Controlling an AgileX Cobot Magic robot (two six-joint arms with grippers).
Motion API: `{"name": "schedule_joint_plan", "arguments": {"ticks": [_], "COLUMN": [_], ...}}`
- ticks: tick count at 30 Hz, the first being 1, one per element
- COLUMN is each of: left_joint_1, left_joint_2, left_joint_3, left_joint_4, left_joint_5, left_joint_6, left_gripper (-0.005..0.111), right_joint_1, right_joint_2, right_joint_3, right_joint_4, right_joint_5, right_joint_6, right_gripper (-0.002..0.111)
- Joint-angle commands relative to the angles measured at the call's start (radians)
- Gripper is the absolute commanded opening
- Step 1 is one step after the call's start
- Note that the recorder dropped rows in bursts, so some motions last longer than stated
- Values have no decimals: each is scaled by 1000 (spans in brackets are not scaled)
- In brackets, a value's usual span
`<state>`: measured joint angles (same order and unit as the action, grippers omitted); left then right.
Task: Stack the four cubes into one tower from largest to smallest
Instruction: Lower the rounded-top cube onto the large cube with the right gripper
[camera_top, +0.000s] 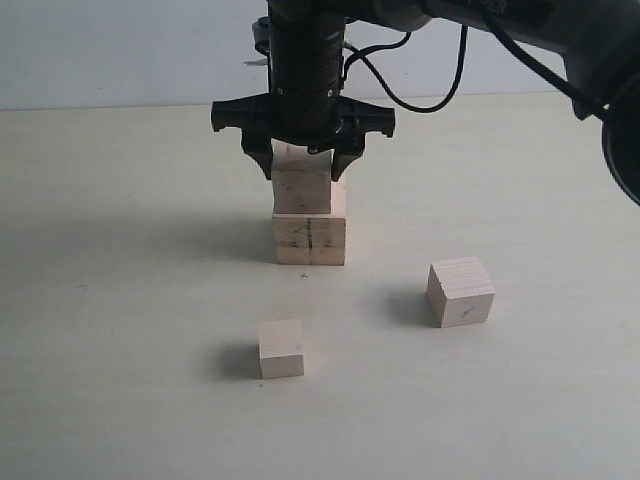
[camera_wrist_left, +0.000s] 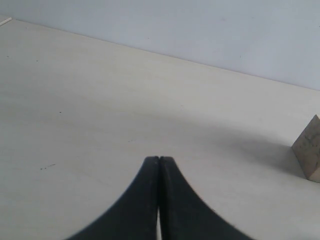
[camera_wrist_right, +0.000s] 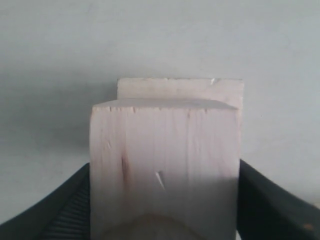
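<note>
The right gripper (camera_top: 303, 170) clasped the second cube (camera_top: 302, 190) atop the largest cube (camera_top: 310, 240). The third cube (camera_top: 461, 292) and smallest cube (camera_top: 281, 349) sat apart on the surface (camera_top: 120, 330). The left gripper (camera_wrist_left: 158, 161) was pinched together, empty.

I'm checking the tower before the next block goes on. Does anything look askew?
Yes. The second cube, gripped by the right pincer, sits off-centre on the largest cube: flush with its left edge in the exterior view, leaving a bare ledge on the right. Nothing looks damaged.
</note>
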<state>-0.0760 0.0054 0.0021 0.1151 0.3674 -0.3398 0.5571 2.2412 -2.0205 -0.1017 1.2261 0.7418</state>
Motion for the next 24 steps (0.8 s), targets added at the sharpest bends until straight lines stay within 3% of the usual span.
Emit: {"name": "schedule_joint_plan", "arguments": {"ticks": [1,24], "left_joint_1": [-5,-5], "left_joint_2": [-5,-5], "left_joint_3": [-2,-2], "left_joint_4": [1,1], "left_joint_5": [-11,-11], "left_joint_6": [-7,-7], "left_gripper": [0,0], "right_joint_1": [1,1], "right_joint_2": [-6,-6], "right_joint_3": [1,1], "right_joint_4": [-52,-31], "right_joint_5": [-5,-5], "right_joint_6": [-15,-26], "right_gripper": [67,67]}}
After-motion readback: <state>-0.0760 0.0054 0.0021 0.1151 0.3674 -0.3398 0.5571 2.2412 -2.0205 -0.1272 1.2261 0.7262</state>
